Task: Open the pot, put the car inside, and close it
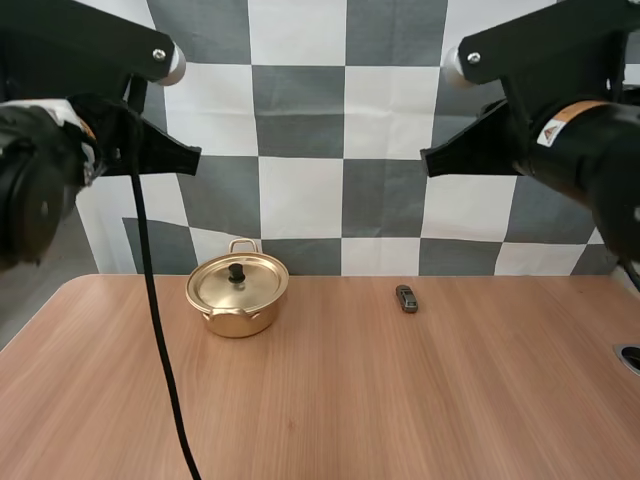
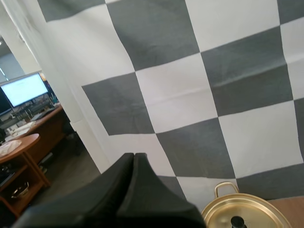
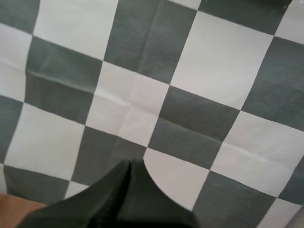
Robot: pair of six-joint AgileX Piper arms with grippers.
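A gold pot point(image 1: 237, 294) with its lid on and a black knob point(image 1: 236, 271) stands at the back left of the wooden table point(image 1: 330, 400). A small dark toy car point(image 1: 406, 298) lies on the table to the pot's right, well apart from it. My left gripper point(image 1: 192, 157) hangs high above the table, over the pot's left side, fingers together as one wedge. My right gripper point(image 1: 428, 160) hangs equally high, above and right of the car, also shut on nothing. The left wrist view catches my left gripper point(image 2: 135, 156) shut, with the pot's lid point(image 2: 246, 217) beyond it. My right gripper point(image 3: 130, 162) is shut.
A dark round fitting point(image 1: 630, 357) sits at the table's right edge. The wide wooden surface in front of the pot and car holds nothing else.
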